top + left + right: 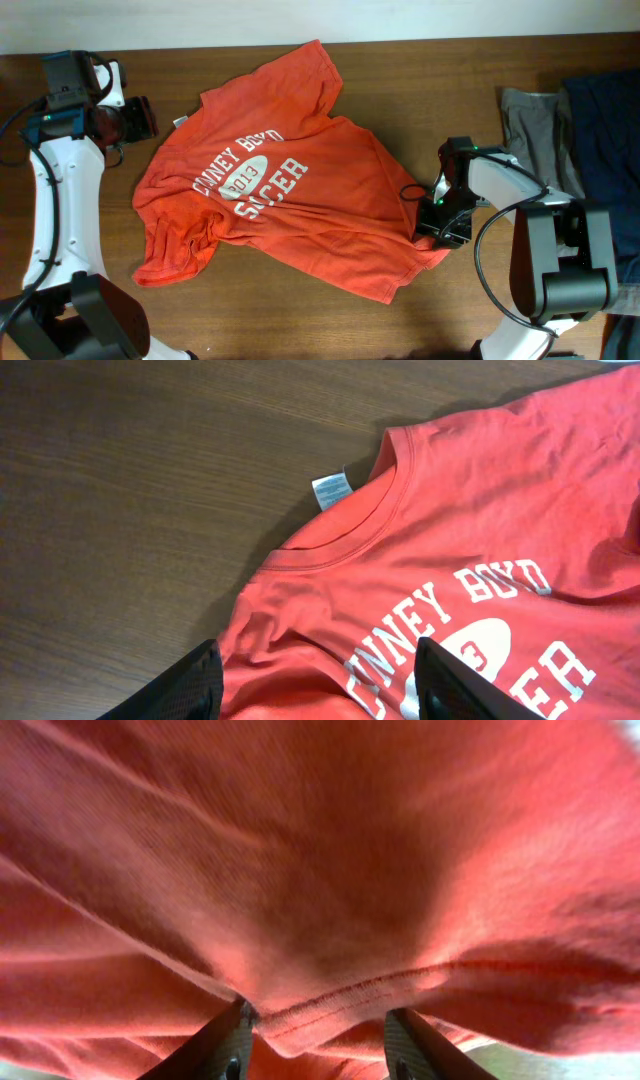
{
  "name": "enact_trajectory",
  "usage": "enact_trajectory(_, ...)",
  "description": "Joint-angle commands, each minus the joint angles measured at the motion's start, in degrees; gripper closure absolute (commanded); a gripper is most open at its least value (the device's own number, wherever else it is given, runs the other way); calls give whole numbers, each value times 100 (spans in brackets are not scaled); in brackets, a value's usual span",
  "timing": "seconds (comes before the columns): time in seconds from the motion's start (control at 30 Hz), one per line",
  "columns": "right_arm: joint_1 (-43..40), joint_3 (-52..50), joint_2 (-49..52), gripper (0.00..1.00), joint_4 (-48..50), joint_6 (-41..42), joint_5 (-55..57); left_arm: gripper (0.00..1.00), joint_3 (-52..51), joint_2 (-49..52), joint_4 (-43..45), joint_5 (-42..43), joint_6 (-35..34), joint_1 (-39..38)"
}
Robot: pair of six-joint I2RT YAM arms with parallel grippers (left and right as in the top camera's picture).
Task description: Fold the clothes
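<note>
Orange-red cotton, a T-shirt (290, 200), lies rumpled and print-up on the brown counter (420, 90). Its long axis runs slantwise from the collar (350, 525) at the far left to the hem (350, 995) at the near right. The left pincer (133, 118) is beside the collar end, wide and holding nothing. The right pincer (315, 1030) is at the hem, with bunched cloth in its narrow gap; whether it grips, I cannot tell. Each arm is nearest its own end, so a lengthwise fold looks likely.

Robot lab workbench, dark wooden table (300, 320), left arm (55, 210), right arm (505, 185) (spare garments (590, 120) heaped beside)
</note>
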Motion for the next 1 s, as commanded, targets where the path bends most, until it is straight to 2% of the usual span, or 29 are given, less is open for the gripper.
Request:
enact_trajectory(0.0,-2,-72,-15,68,111,46,-223,39,42,-55,-20,61,-11,-22)
enact_trajectory(0.07,-13,-68,-17,85,173,111,-289,38,42,-55,-20,61,-11,-22)
enact_trajectory(0.13,-48,66,-20,96,155,76,-203,38,42,-55,-20,61,-11,-22)
enact_trajectory(0.3,-201,852,-243,96,-334,-44,415,37,42,-55,-22,61,-11,-22)
enact_trajectory(0.43,-433,1895,-417,96,-627,-48,1064,37,42,-55,-28,59,-9,-22)
enact_trajectory(0.47,-514,2155,-417,96,-619,-44,1209,34,42,-55,-24,63,20,-22)
enact_trajectory(0.63,-940,2964,-411,96,-111,-44,1832,34,42,-55,-22,61,186,-22)
enact_trajectory(0.93,-1720,3058,-199,96,1032,-42,1961,33,42,-55,-17,68,249,-33)
enact_trajectory(0.97,-1792,3058,-127,75,1176,-96,1908,33,42,-55,-17,72,251,-33)
